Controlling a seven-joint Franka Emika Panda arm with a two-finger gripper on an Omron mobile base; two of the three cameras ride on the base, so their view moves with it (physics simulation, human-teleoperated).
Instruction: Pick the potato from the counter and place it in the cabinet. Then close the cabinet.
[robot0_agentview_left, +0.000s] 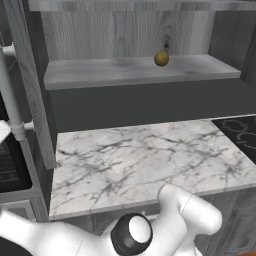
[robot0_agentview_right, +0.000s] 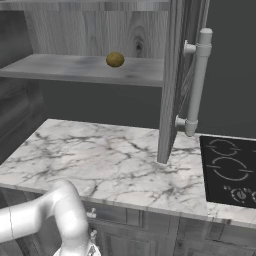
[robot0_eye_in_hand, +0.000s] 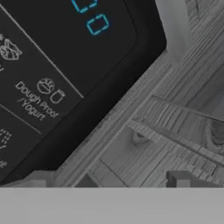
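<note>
The potato (robot0_agentview_left: 161, 59) (robot0_agentview_right: 115, 59), a small olive-yellow oval, rests on the grey shelf of the cabinet (robot0_agentview_left: 100, 72) (robot0_agentview_right: 65, 66), toward the shelf's right half. Both cabinet doors stand swung out. Below it lies the white marble counter (robot0_agentview_left: 145, 155) (robot0_agentview_right: 110, 160) with nothing on it. My arm bends down low in front of the counter's edge. In the hand view my gripper (robot0_eye_in_hand: 109, 181) is open, its fingertips (robot0_eye_in_hand: 41, 178) far apart with nothing between them, facing a black appliance panel and grey woodgrain close up.
The left door (robot0_agentview_left: 31, 85) with its silver bar handle (robot0_agentview_left: 12, 100) juts out over the counter's left end. The right door (robot0_agentview_right: 172, 80) and handle (robot0_agentview_right: 197, 80) hang over its right end. A black stovetop (robot0_agentview_left: 240, 132) (robot0_agentview_right: 230, 170) adjoins the counter on the right.
</note>
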